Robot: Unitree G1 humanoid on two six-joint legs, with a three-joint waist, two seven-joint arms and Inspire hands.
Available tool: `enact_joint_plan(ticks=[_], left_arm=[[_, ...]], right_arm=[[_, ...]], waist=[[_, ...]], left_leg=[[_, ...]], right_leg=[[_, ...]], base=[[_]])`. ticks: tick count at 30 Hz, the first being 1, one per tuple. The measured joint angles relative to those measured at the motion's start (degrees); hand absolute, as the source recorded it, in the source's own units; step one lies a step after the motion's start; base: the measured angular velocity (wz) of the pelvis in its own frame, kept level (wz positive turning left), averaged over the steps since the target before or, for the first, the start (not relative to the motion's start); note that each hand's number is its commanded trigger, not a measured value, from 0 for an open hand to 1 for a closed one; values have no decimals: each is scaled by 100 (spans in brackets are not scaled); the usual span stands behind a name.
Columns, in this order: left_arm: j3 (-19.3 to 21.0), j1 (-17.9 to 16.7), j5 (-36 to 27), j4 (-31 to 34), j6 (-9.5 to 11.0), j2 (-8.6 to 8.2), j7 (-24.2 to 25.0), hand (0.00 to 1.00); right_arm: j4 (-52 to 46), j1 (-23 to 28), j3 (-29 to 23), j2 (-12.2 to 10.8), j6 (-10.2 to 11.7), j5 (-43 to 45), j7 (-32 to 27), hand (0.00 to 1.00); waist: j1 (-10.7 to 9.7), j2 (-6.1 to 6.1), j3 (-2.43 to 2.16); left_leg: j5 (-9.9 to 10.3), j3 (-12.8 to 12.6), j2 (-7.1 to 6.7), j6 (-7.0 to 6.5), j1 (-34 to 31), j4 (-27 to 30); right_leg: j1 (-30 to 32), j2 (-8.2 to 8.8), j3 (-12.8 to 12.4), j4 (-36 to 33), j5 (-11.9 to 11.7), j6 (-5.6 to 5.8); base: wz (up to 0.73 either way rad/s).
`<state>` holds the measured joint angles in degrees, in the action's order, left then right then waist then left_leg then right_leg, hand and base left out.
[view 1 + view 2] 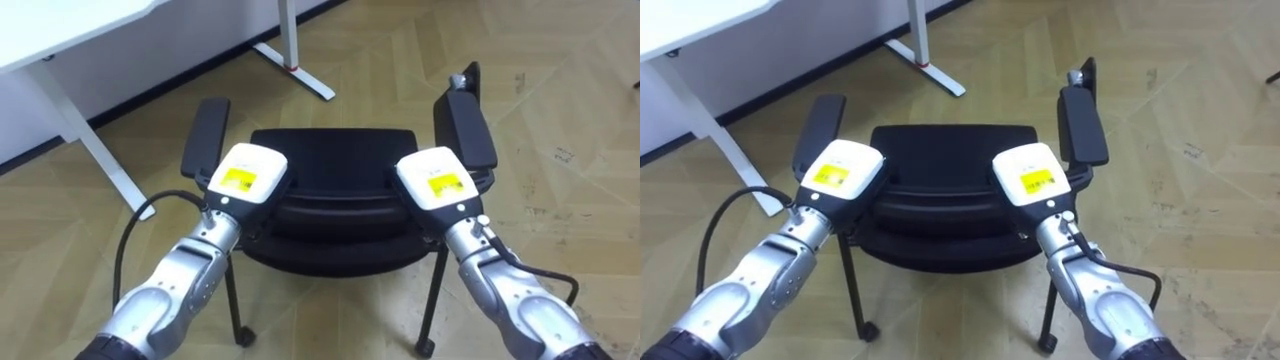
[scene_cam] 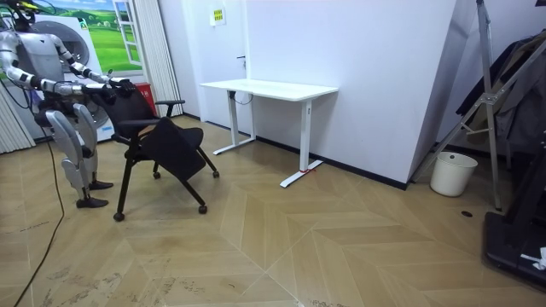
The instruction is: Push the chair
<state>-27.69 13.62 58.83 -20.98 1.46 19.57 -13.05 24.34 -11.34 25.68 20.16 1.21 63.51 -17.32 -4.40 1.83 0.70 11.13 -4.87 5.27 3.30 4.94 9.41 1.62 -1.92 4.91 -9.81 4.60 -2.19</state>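
Left robot hand (image 1: 245, 178) and right robot hand (image 1: 437, 180) sit on chair (image 1: 335, 160) back, grasp indiscernible; room view shows robot standing behind it.

Backrest top of chair (image 1: 330, 160) partly hidden under left hand (image 1: 245, 172) and right hand (image 1: 437, 178); front legs hidden beneath seat. Most of table (image 1: 60, 30) cut off at top-left edge.

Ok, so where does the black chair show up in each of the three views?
Left eye view: the chair is in the centre, seen from above.
Right eye view: the chair is central, a little left of the middle.
Room view: the chair stands at the room view's left, just in front of the robot.
Shared landmark: the white desk, upper left in both eye views and beyond the chair in the room view.
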Motion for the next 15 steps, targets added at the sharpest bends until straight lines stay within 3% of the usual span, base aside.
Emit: enact_joint_plan(ticks=[9,12,15], left_arm=[[-25,-6,71,-150,13,-86,10,100],[-13,-8,84,-222,65,-88,26,100],[7,-7,118,-390,191,-92,23,100]], right_arm=[[184,28,11,-21,79,1,-82,100],[341,33,0,-78,148,-13,-99,100],[480,89,0,-185,197,-69,-116,100]], waist=[[15,-82,3],[9,-175,13],[92,-328,17]], left_leg=[[0,-17,14,0,149,40],[3,10,21,3,157,194],[105,9,63,68,123,686]], right_leg=[[-191,8,69,-4,56,-16],[-297,23,126,-16,92,-35],[-402,22,141,-226,291,-86]], base=[[4],[11],[7]])
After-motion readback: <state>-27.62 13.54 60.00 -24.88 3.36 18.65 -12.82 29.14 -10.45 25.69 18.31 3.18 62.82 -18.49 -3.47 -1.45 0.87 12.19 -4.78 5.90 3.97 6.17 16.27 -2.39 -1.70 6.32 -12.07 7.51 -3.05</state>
